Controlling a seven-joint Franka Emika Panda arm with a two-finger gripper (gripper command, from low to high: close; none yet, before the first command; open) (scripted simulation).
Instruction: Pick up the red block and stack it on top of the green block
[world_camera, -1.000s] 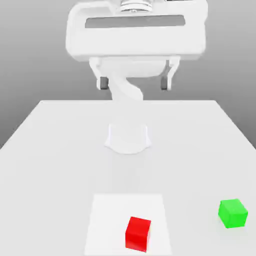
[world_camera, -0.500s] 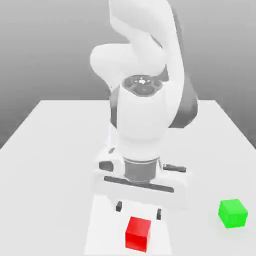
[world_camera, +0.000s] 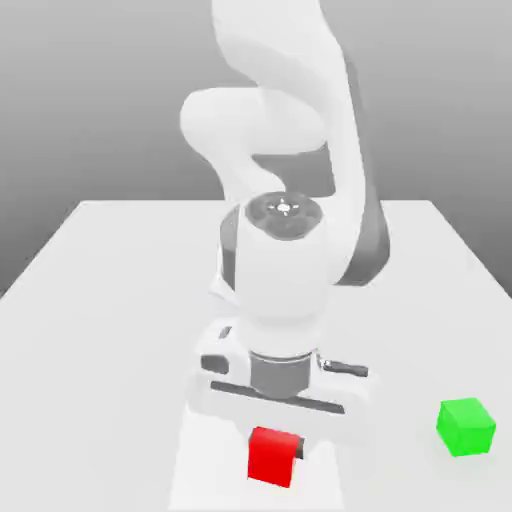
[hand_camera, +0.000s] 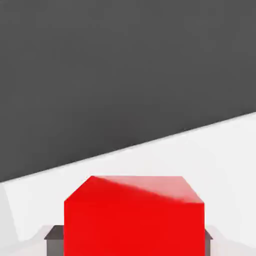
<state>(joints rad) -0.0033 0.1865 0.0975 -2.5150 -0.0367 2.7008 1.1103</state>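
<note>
The red block (world_camera: 270, 462) is held just above the table near the front edge, over a paler square patch (world_camera: 205, 450). My gripper (world_camera: 273, 443) has come down over it, and the hand hides the block's top. One finger stands on each side of the block, and the gripper is closed on it. In the hand view the red block (hand_camera: 134, 217) looms close, with dark fingertips (hand_camera: 52, 236) showing just past its two sides. The green block (world_camera: 466, 427) rests on the table, well off towards the exterior view's right.
The white table (world_camera: 110, 300) stretches back behind the arm, whose base stands mid-table. The table's front edge lies just past the red block. Open tabletop separates the red and green blocks.
The hand has swung down from high above the table and lowered until its fingers straddle the red block. The red block has been lifted slightly; the green block has not moved.
</note>
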